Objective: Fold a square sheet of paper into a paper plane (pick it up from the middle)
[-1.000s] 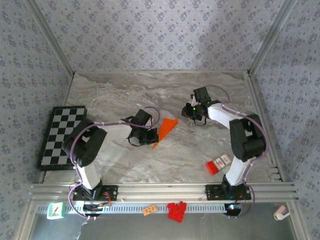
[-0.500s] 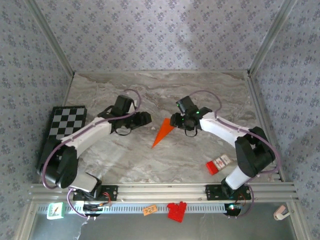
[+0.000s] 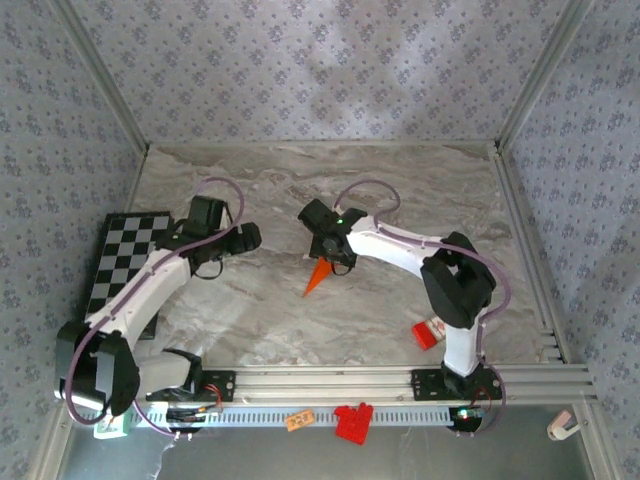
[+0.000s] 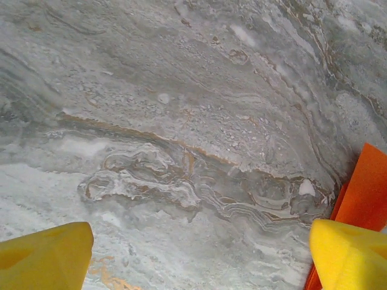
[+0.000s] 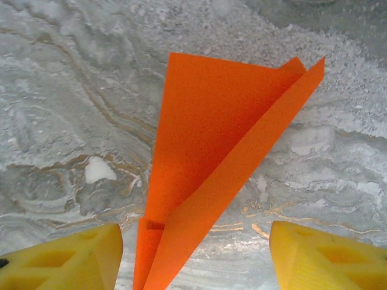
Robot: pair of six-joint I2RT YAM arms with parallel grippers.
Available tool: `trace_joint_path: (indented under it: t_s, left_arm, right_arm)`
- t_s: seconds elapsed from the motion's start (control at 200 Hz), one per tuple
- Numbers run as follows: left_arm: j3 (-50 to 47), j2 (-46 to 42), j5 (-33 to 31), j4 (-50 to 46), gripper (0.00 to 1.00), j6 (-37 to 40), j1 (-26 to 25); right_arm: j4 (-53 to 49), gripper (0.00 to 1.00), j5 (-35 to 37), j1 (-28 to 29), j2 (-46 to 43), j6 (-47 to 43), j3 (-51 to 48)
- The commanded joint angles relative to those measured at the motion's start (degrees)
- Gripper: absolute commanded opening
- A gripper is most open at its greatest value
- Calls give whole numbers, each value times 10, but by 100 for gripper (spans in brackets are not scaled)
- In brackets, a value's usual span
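Note:
The square sheet of paper is folded into a slim orange paper plane [image 3: 316,281] that lies flat on the marble table [image 3: 400,190]. My right gripper [image 3: 333,256] hangs over the plane's wide end and hides that end from above. In the right wrist view the paper plane [image 5: 208,163] runs down between the yellow fingertips [image 5: 63,260] of the right gripper [image 5: 193,266], which stands open around it without gripping. My left gripper [image 3: 249,238] is open to the left of the plane and apart from it. In the left wrist view the left gripper [image 4: 199,266] frames bare marble, with the paper plane [image 4: 366,187] beside its right fingertip.
A black-and-white checkerboard [image 3: 122,268] lies at the table's left edge. A small red-and-white box [image 3: 431,332] sits near the right arm's base. A small orange tag [image 3: 298,421] and red blocks [image 3: 352,421] rest below the front rail.
The left gripper has let go of the paper, opened and drawn back to the left. The right gripper has swung left over the plane's wide end and opened wider.

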Motion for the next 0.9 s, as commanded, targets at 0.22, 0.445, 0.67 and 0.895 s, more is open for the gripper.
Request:
trace_joint_path:
  t_s: [0.22, 0.445, 0.67, 0.895]
  left_arm:
    - [-19, -12, -3, -4, 100, 23, 3]
    - [-19, -10, 1, -2, 100, 21, 4]
    - [-19, -4, 6, -1, 100, 19, 4]
    - [-17, -4, 18, 3, 100, 12, 6]
  right_arm:
    - [-68, 60, 5, 0, 62, 87, 42]
    - [-73, 50, 33, 3, 43, 117, 24]
    - [-65, 38, 25, 2, 44, 117, 19]
    - [-60, 21, 25, 0, 42, 112, 17]
